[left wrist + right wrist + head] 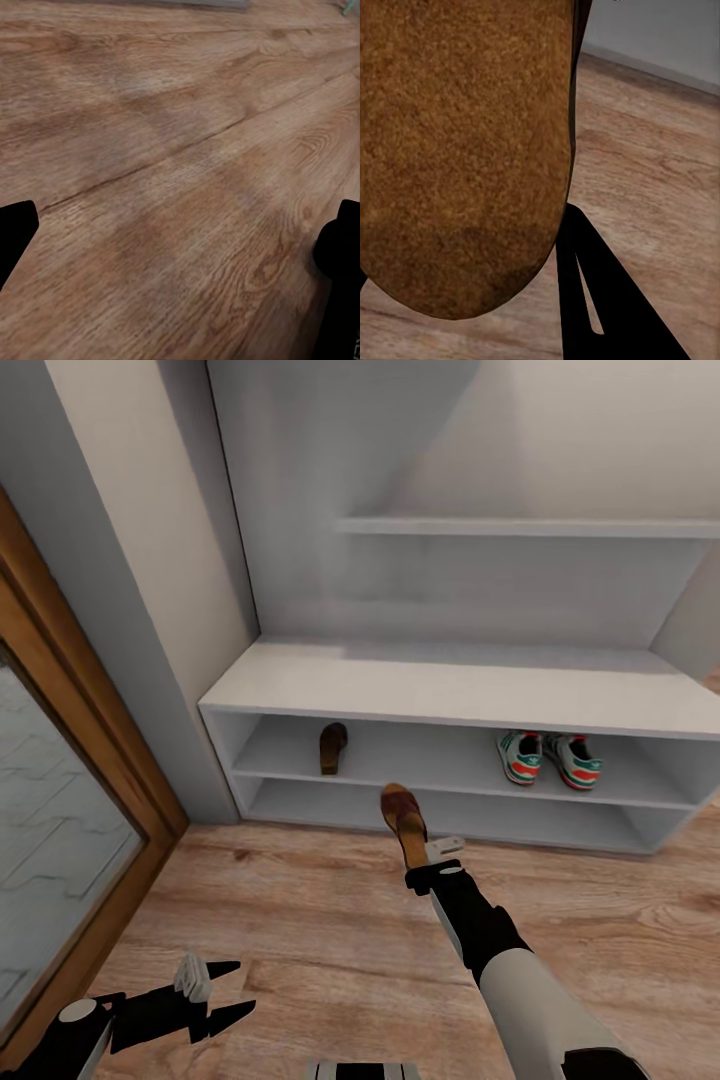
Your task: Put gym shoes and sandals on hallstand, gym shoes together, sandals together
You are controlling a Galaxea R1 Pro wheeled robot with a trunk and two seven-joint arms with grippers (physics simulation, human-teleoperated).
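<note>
Right gripper (425, 847) at frame centre grips one sandal (403, 822) above the corridor floor (330, 920), before the hallstand (450, 695). Other sandal (333, 746) lies left on its upper shelf row, gym shoes (549, 758) side by side right. Left gripper (222, 990), lower left, jaws spread, empty.

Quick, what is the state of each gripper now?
Left gripper: open, holding nothing.
Right gripper: closed on a sandal.

Pale wall (130, 540), wood-framed glass door (60, 800) at left
</note>
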